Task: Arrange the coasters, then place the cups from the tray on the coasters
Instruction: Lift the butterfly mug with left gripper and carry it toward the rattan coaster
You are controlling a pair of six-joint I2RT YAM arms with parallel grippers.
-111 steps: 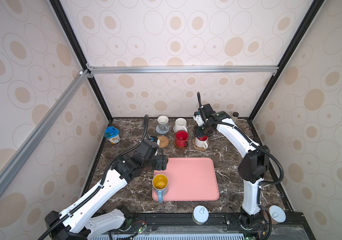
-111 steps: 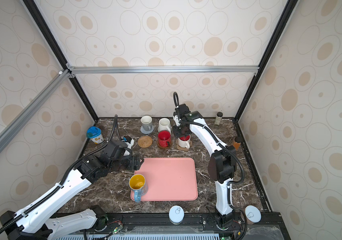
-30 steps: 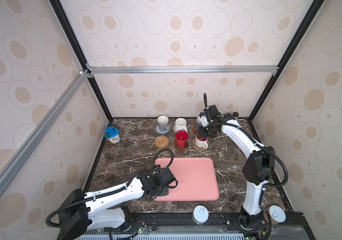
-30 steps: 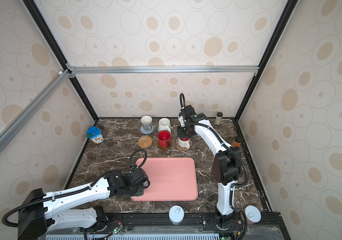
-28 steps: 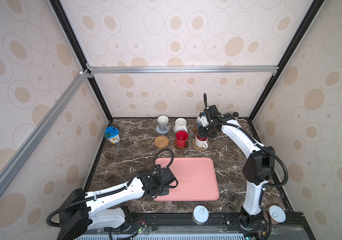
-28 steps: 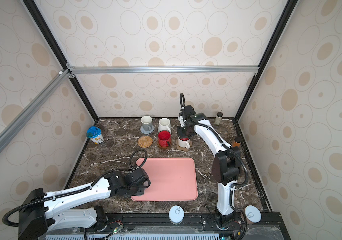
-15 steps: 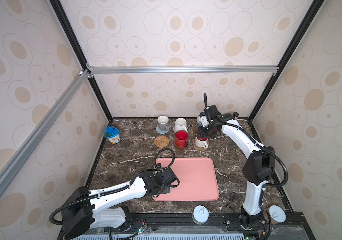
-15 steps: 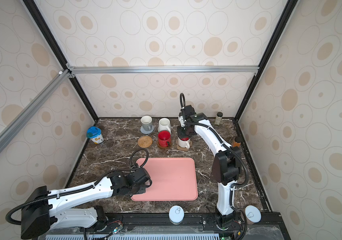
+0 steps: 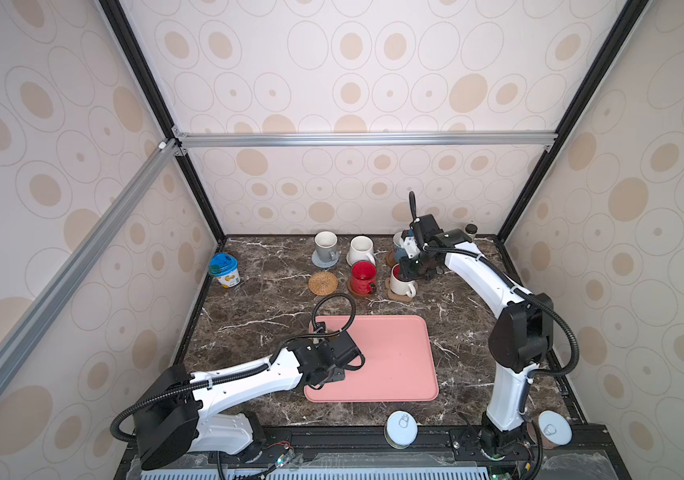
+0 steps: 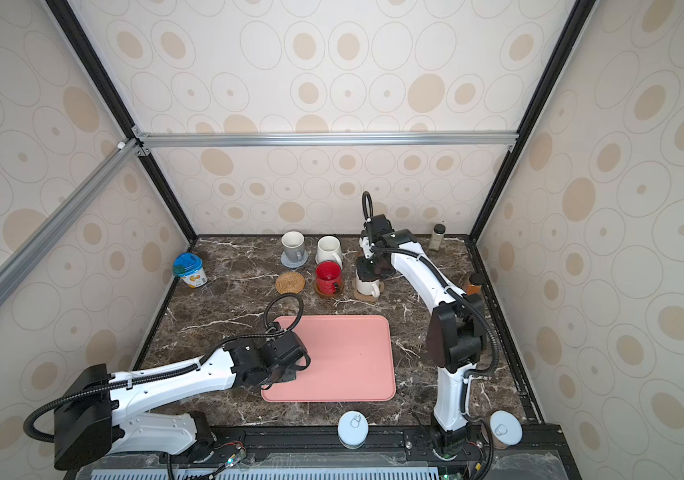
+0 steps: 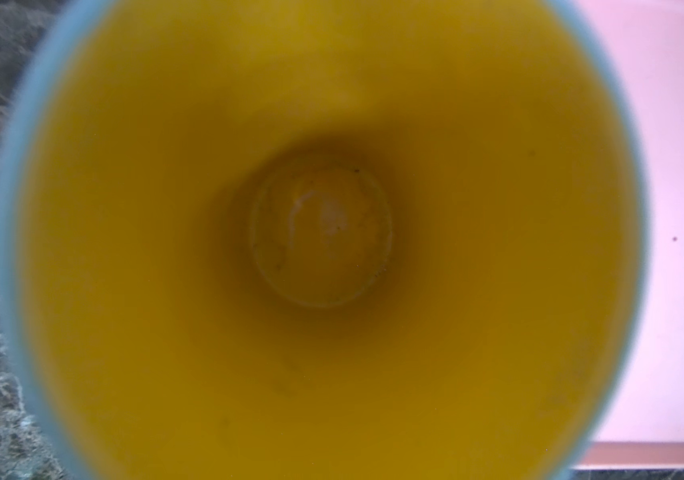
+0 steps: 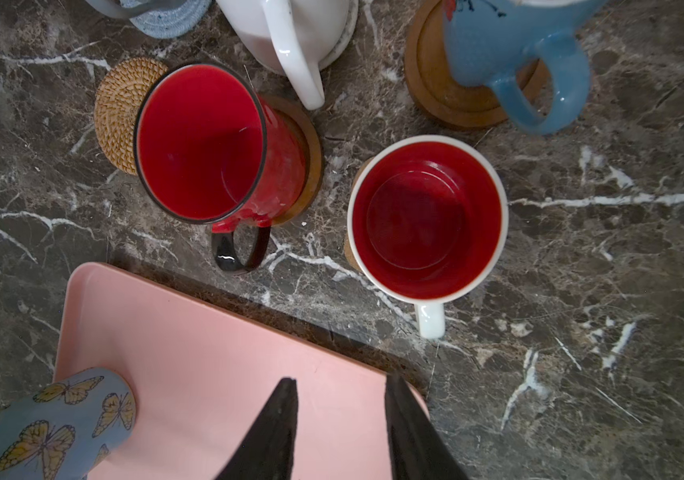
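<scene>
we find the left gripper (image 9: 334, 370) over the blue mug (image 11: 319, 249) at the near-left corner of the tray (image 9: 394, 361); whether clamped, we cannot tell. right gripper (image 12: 340, 419) stands apart, empty, near the white red-lined mug (image 12: 427, 216).

Pink tray (image 9: 394, 361) on a dark brown, white-veined worktop (image 9: 261, 307). Butterfly mug (image 12: 53, 419): blue with yellow butterflies, yellow inside. Far: grey mug (image 9: 325, 245), white mug (image 9: 360, 249), red mug (image 9: 363, 276), tan coaster (image 9: 323, 283), blue-lidded tub (image 9: 224, 270).
</scene>
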